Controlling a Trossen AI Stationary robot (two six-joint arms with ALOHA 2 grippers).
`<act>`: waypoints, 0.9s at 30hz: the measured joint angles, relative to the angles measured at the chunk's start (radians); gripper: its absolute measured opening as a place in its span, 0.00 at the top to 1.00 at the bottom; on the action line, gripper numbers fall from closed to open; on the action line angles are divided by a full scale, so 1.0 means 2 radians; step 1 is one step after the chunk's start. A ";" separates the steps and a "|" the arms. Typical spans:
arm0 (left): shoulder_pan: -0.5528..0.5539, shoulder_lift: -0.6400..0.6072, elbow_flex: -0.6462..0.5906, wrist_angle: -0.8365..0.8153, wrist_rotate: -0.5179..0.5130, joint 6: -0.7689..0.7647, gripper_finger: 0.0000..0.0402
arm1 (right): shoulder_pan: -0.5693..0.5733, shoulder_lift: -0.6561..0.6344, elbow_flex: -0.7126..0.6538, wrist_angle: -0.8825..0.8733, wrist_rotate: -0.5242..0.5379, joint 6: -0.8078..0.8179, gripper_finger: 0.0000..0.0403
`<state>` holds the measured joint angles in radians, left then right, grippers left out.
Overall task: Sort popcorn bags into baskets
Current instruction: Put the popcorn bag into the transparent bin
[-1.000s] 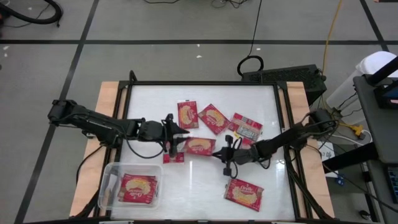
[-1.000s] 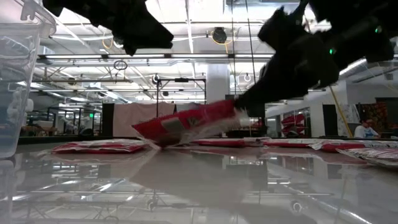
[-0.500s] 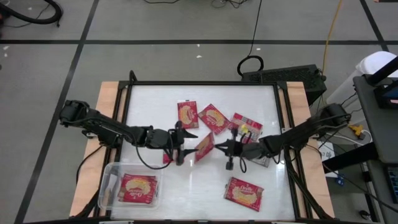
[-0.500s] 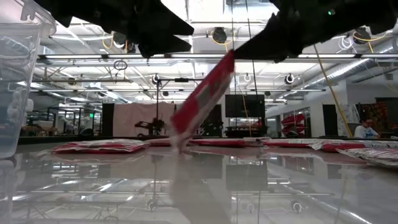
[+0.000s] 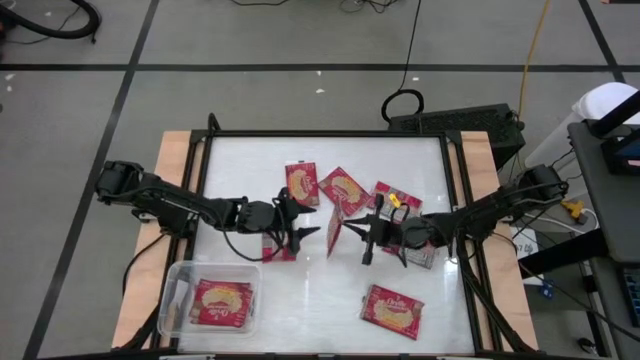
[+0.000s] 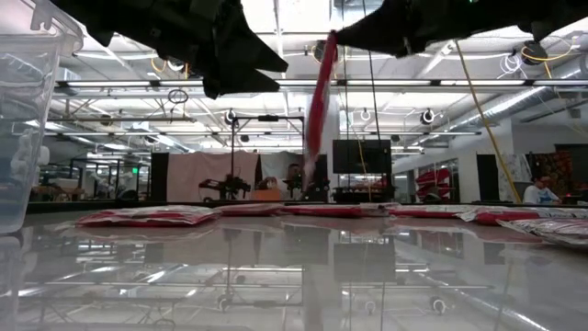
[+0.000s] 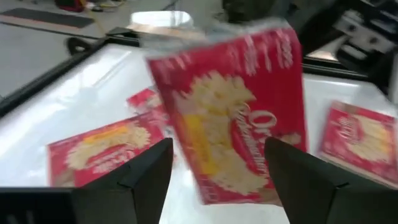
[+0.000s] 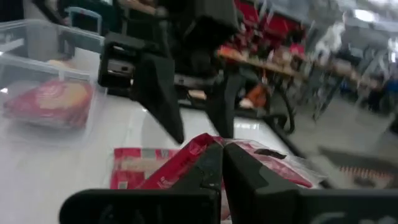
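Item: popcorn bag [image 5: 334, 238] in transfer. A second ago it lay tilted with one end on the table; now it hangs upright on edge, clear of the white table top [image 5: 420, 170], pinched at its top edge by my right gripper [image 5: 368, 238], whose fingers are clamped together on it. In the low view the bag [image 6: 319, 97] hangs as a thin red strip under that arm.

Item: my left gripper [image 5: 300, 226]. Half closed a second ago, its fingers [image 7: 134, 180] now stand wide apart, just beside the hanging bag and facing its printed front [image 7: 239, 112], not yet touching it. I judge this a handover being set up: right presents, left receives.

Item: clear basket [image 5: 178, 275], near front left corner, holding more than one bag [image 5: 222, 302], well apart from the handover.

Item: loose bags flat on the table: three behind the grippers [image 5: 343, 188], one under my left gripper [image 5: 280, 250], one near the front [image 5: 392, 309]. Sorting is at an early stage, by my count.
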<state>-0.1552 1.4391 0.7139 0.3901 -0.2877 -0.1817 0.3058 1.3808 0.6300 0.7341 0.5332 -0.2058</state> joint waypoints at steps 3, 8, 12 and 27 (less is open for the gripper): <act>0.003 -0.002 0.000 0.002 0.013 -0.002 0.37 | 0.000 0.000 0.000 0.030 -0.040 -0.070 1.00; 0.000 -0.009 0.000 0.015 0.027 0.002 0.35 | -0.002 -0.001 0.000 0.060 -0.104 -0.150 1.00; 0.011 -0.008 0.001 0.017 0.069 0.001 0.33 | -0.009 -0.001 0.000 0.084 -0.128 -0.168 1.00; 0.071 0.024 0.002 0.073 0.231 -0.008 0.32 | -0.034 -0.001 0.000 0.099 -0.188 -0.183 1.00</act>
<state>-0.0135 1.4871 0.7185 0.5363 0.1738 -0.1970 0.2380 1.3796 0.6308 0.9316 0.1582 -0.5716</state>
